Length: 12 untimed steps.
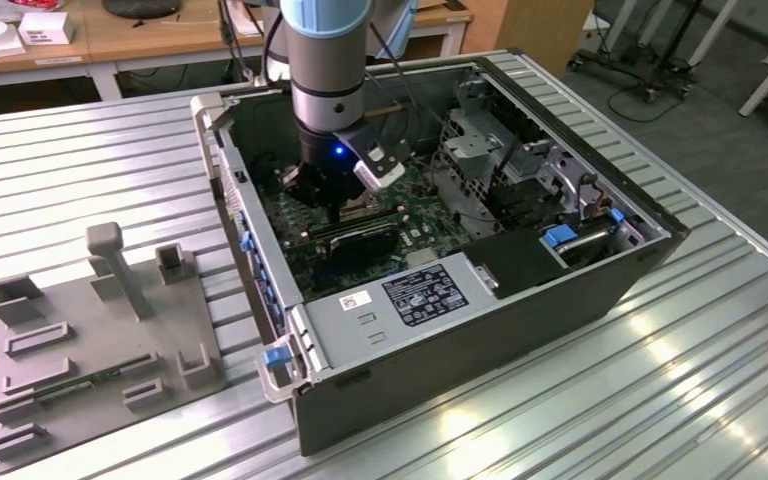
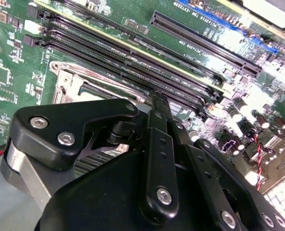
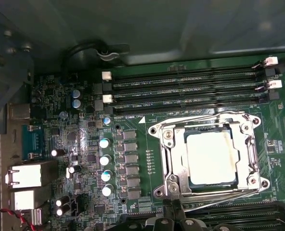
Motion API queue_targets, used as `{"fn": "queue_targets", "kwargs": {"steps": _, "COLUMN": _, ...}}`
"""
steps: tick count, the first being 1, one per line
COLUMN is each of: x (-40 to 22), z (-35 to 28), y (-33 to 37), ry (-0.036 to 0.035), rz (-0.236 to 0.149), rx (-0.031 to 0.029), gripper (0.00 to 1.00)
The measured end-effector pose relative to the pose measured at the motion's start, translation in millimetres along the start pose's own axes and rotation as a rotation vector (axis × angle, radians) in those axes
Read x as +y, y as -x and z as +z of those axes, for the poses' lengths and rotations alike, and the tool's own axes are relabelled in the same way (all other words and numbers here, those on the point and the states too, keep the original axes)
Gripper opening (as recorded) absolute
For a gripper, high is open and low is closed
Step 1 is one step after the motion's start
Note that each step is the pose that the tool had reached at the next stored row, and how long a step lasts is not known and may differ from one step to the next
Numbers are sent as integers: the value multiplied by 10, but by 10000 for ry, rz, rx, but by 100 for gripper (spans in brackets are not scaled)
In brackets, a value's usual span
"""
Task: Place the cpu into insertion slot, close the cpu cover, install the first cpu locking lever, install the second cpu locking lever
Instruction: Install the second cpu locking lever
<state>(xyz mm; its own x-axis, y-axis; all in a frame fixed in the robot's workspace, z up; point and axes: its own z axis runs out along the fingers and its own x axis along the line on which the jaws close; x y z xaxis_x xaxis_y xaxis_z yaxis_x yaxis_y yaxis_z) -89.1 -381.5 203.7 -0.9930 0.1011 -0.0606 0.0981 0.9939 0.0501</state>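
Looking at the exterior view: arm [image 1: 324, 80] coming down from the top centre of the frame into an open computer case [image 1: 598, 290] lying on a ribbed metal table [image 1: 704, 400]. Puts the gripper [image 1: 344, 205] just above the green circuit board [image 1: 418, 215], centre of the frame, a little toward the exterior view's left. Blue light on at the wrist. Grey parts tray [image 1: 91, 340] lying at the lower left of that frame, well apart from the case.

Fingers [image 2: 158, 125] pressed together into one narrow tip in the second wrist view, no gap worth mentioning. Parks that tip right at the edge of the socket [image 3: 210, 184] in both wrist views. Cannot tell whether anything is pinched between them.

Cpu [image 3: 211, 156] already seated flat in the socket, plain whitish face showing through the cut-out. Cover [image 3: 177, 159] folded down flat around it, framing the chip on all four sides. Thin wire levers [image 3: 205, 118] running along two opposite sides of the cover, one beside the memory slots [image 3: 181, 89], the other on the gripper side. Cannot tell whether either is hooked down.

Row of small capacitors [image 3: 105, 166] standing beside the socket, near but not touching.
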Motion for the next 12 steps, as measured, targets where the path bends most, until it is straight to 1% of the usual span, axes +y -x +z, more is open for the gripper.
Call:
{"fn": "queue_targets", "kwargs": {"steps": 7, "x": 1, "z": 5, "y": -2, "ry": 3, "rz": 0, "rx": -1, "gripper": 11}}
{"fn": "queue_targets", "kwargs": {"steps": 12, "x": 17, "z": 5, "y": -8, "ry": 8, "rz": 0, "rx": -8, "gripper": 11}}
